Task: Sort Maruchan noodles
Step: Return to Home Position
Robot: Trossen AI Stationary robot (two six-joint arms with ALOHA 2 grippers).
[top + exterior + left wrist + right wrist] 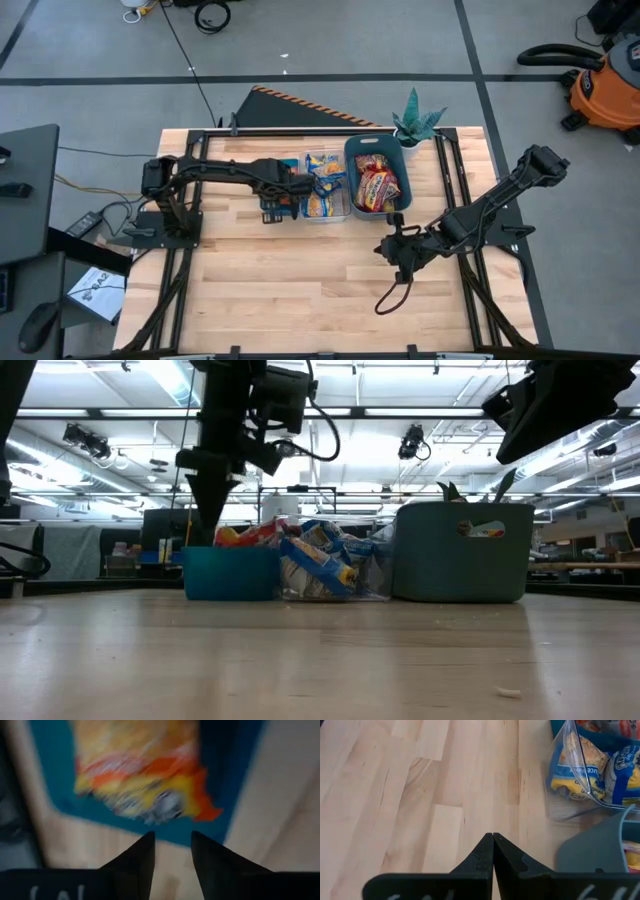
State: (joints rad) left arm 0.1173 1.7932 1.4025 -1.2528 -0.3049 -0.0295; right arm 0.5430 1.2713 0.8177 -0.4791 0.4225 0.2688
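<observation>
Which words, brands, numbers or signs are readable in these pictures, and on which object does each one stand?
No text can be read with certainty.
Blue-and-yellow noodle packets in the clear bin: print blurred.
Red noodle packets in the large teal bin: labels too small.
Orange noodle packet below the open left gripper: blurred.
Paper sheet, high view's lower left: print too small.
White marks on the shut right gripper: cut off.

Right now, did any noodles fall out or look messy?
Nothing stands out. The orange packets lie in the teal bin, the blue-and-yellow packets in the clear bin, the red packets in the grey bin. None lies on the table. Some poke above the bins, unspilled. Left fingers hover open over the teal bin.
</observation>
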